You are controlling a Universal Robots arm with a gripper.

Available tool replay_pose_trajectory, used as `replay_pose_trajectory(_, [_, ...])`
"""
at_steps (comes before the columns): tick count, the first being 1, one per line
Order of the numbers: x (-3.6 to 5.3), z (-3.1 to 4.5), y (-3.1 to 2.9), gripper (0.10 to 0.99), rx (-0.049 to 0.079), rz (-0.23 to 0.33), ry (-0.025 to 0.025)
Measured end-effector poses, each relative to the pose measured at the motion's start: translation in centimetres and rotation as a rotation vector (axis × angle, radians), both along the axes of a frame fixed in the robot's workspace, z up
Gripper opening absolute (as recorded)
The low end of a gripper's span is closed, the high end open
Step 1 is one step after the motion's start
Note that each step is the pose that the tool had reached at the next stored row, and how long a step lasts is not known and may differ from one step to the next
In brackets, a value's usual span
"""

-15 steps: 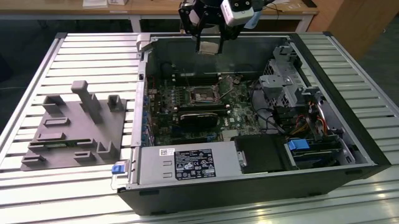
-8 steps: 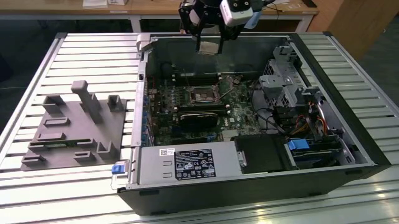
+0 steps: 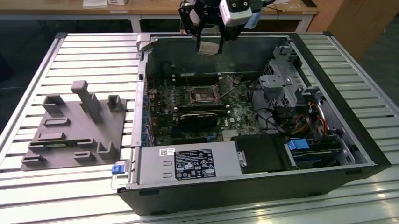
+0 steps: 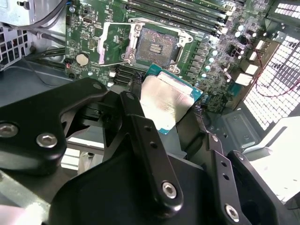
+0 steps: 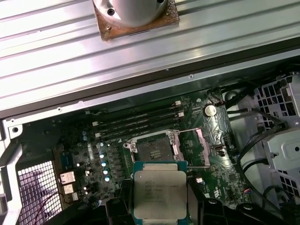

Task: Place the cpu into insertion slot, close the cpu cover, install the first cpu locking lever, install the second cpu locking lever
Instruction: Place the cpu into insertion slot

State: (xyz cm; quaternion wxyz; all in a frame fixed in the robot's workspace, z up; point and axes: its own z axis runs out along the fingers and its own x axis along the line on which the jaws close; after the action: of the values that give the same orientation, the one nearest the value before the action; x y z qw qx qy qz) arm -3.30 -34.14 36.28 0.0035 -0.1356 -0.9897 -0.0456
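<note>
One of four steps is in hand: your gripper (image 3: 210, 44), upper centre of the exterior view, pinches the cpu (image 4: 166, 105) by its edges, well above the bare insertion slot (image 3: 203, 94). Seating calls, by my judgement, for square alignment.

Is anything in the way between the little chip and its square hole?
No, nothing visible is. The claw holds the cpu up in the air, apart from the insertion slot. The cpu cover is swung open beside the slot, so its dark centre lies bare.
</note>
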Motion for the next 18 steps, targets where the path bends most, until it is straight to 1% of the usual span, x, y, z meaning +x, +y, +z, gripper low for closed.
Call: replay_pose_trajectory(18, [0.00, -0.02, 0.00, 0.545, 0.000, -0.062, 0.0000])
